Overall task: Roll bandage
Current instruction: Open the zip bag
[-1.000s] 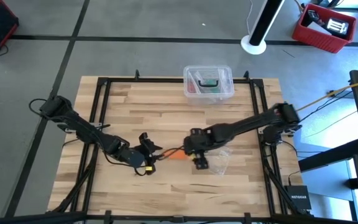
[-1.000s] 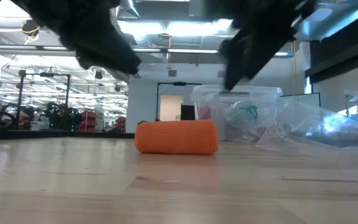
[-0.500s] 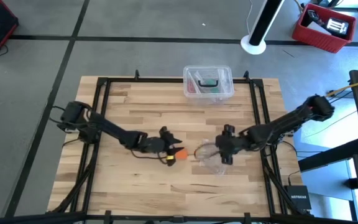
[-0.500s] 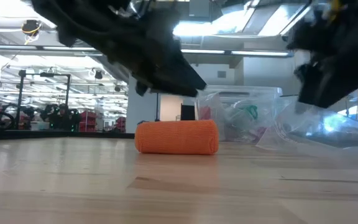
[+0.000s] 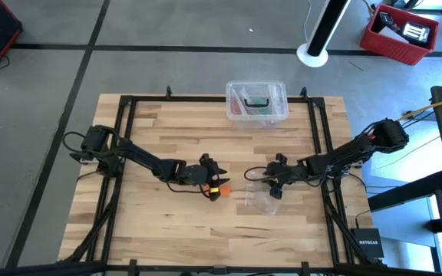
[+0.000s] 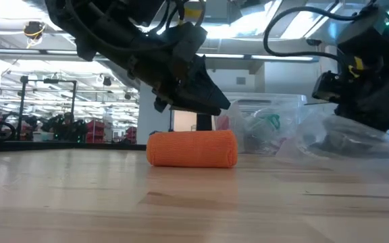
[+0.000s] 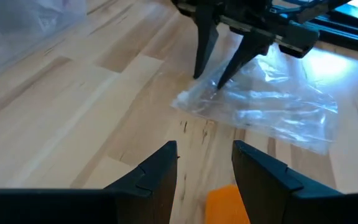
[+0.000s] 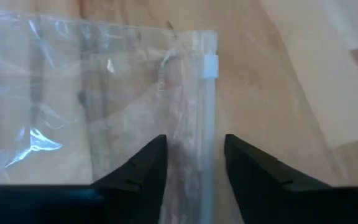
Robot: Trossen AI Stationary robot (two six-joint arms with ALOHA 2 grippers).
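Lying rolled under parted left fingers [image 7: 160,171]: bandage [image 6: 192,149], seemingly ungripped; right fingers [image 8: 148,162] astride bag [image 8: 73,93].

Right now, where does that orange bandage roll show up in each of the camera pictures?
High view: the bandage lies at mid-table, just off the left arm's tip.
Low view: the bandage lies at centre on the wood.
Left wrist view: only a corner of the bandage shows, at the bottom edge between the fingers.
Right wrist view: not in it.
Shared landmark: the clear plastic bag beside it, also seen at and.
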